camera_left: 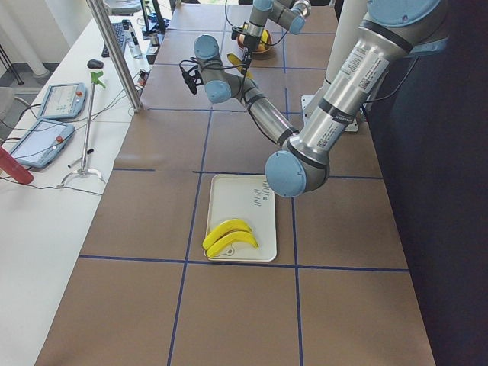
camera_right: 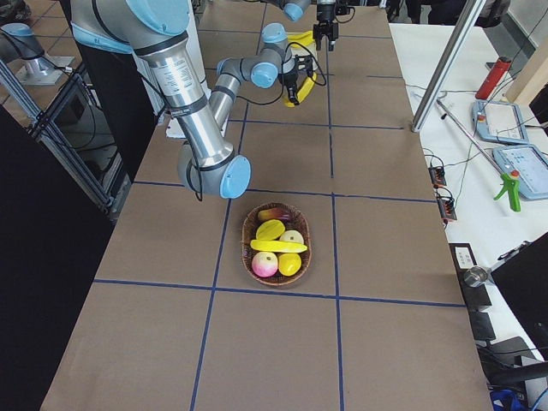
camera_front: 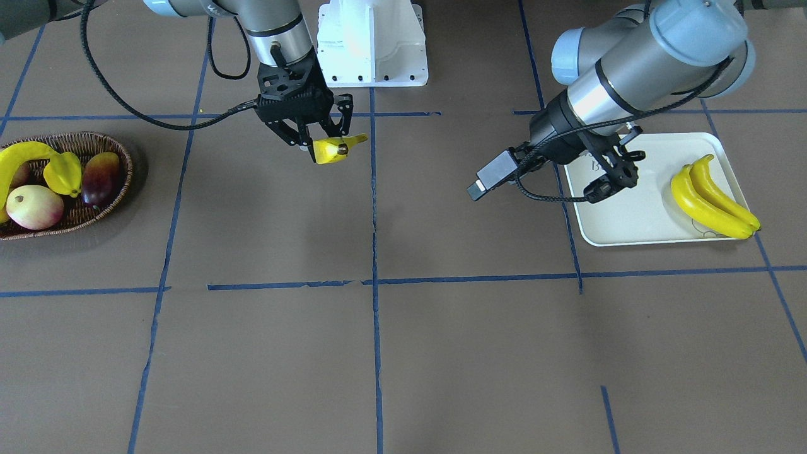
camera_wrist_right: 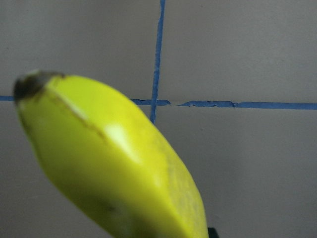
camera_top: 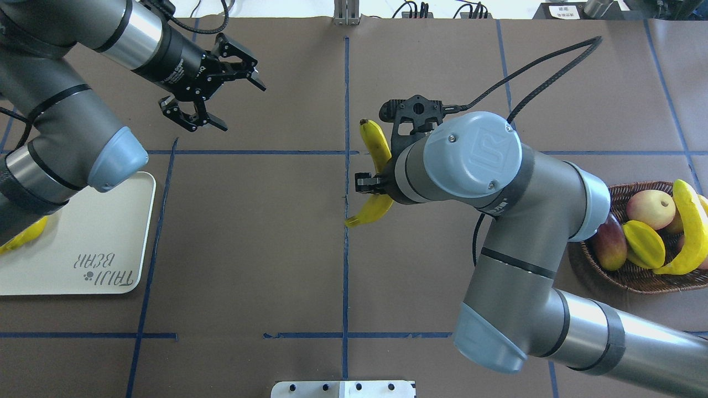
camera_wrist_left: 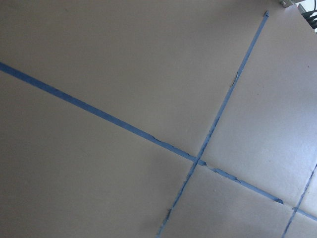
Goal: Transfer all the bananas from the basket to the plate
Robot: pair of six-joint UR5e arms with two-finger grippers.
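The right gripper is squeezing a banana up over the middle of the desk. The left gripper is wide open and holds nothing, up in the air. Two bananas lie side by side on the plate. The basket holds a long banana, a starfruit, a mango and a round pink fruit. Both arms are bent and reach out over the desk.

I count four bananas: two on the one plate at nine o'clock, one in my right gripper, and one in the one basket at three o'clock. There is also one starfruit.
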